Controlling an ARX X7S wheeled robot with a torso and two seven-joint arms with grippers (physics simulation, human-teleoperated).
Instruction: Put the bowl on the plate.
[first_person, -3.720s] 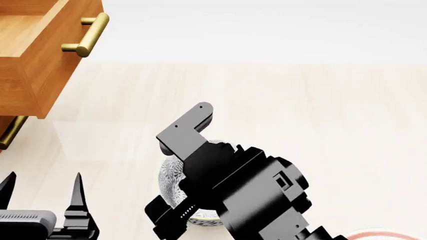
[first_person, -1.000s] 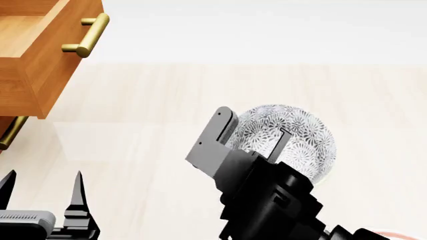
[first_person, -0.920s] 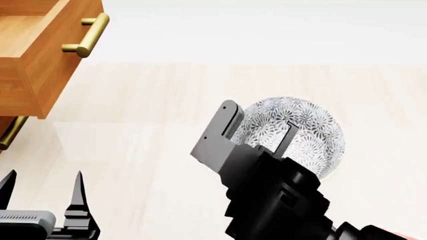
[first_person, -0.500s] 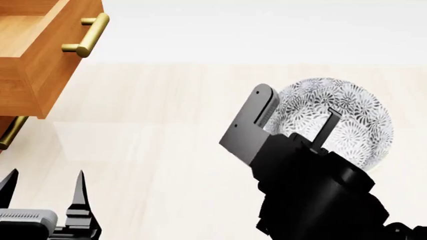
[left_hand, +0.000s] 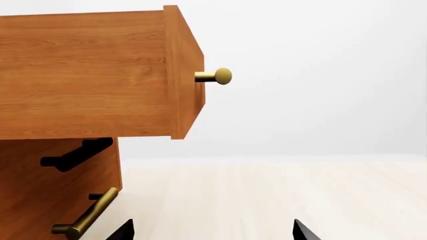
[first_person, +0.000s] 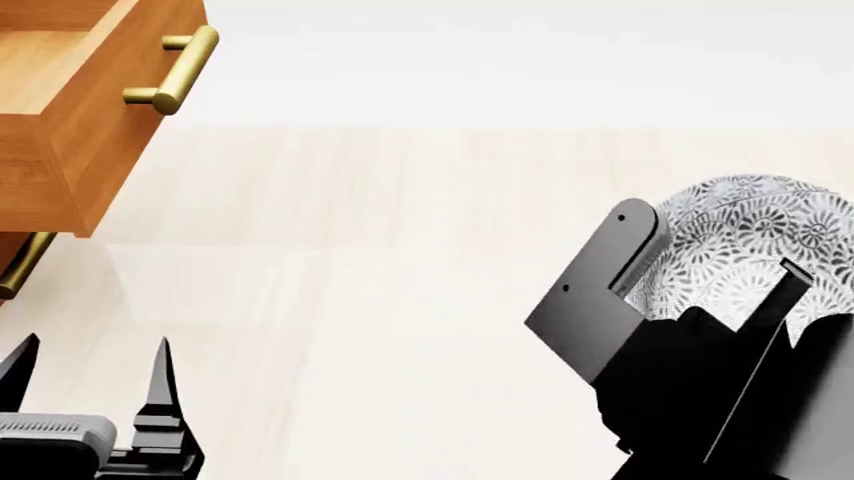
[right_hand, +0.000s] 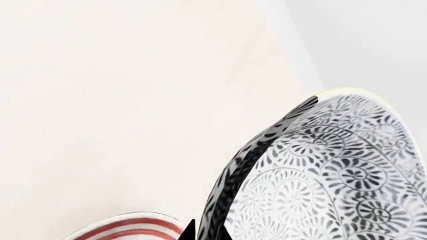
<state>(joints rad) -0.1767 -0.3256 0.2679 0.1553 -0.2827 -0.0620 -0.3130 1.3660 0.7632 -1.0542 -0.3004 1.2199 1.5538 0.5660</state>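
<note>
above the surface (first_person: 400, 250), right claw (first_person: 707, 270) clamps the bowl (first_person: 747, 240) rim for transfer to the plate (right_hand: 130, 227); left claw (first_person: 87, 375) idles, spread.

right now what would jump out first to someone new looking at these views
The lace-patterned bowl stands out first, held tilted above the pale floor at the head view's right edge by the right gripper, which clamps its rim. Next comes the open wooden drawer with its brass handle, upper left. A sliver of the red-ringed plate shows in the right wrist view.

Head view looking down over pale table (first_person: 400, 250), left wrist low facing drawer (left_hand: 100, 75), right wrist close on bowl (right_hand: 333, 175)
</note>
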